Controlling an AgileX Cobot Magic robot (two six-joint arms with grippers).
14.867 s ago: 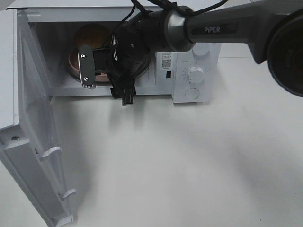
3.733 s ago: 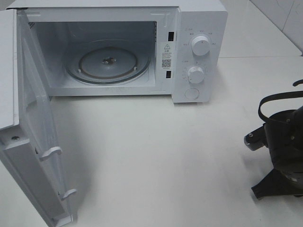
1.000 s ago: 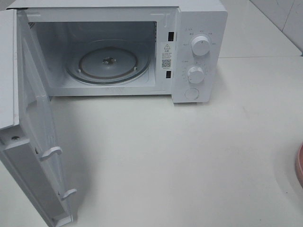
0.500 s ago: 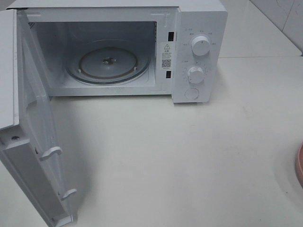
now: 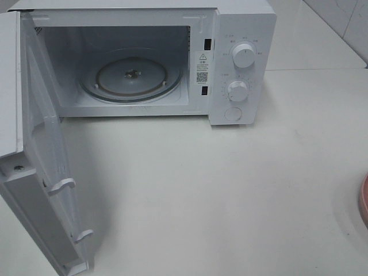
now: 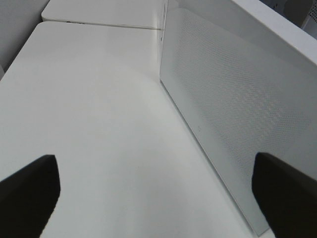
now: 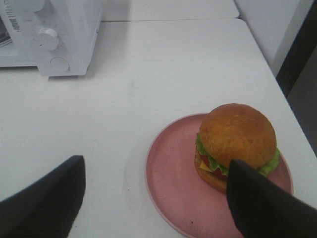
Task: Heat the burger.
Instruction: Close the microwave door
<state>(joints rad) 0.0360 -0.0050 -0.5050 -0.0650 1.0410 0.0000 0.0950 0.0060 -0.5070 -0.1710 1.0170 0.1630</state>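
Two dark grippers are showing only in their own wrist views, and both are standing with jaws spread wide and holding nothing. The right gripper (image 7: 153,198) is hovering over the white tabletop (image 7: 148,84) just above a round pink dish (image 7: 173,173), one finger out over bare table and the other finger overlapping the near edge of the tall round burger with a glossy golden-brown bun, green lettuce and red filling (image 7: 237,141). The burger is sitting upright on the dish, toward one side of it, well apart from the white microwave with two round knobs (image 5: 241,57). In the high view only a thin sliver of the pink dish (image 5: 364,201) is peeking in at the right edge, and the burger itself is lying outside that picture. The microwave's white door (image 5: 34,172) is hanging fully open on the left, and the round glass turntable (image 5: 131,75) inside the cavity is lying bare. The left gripper (image 6: 158,193) is hanging beside the outer face of that perforated white door (image 6: 237,114), over plain table.
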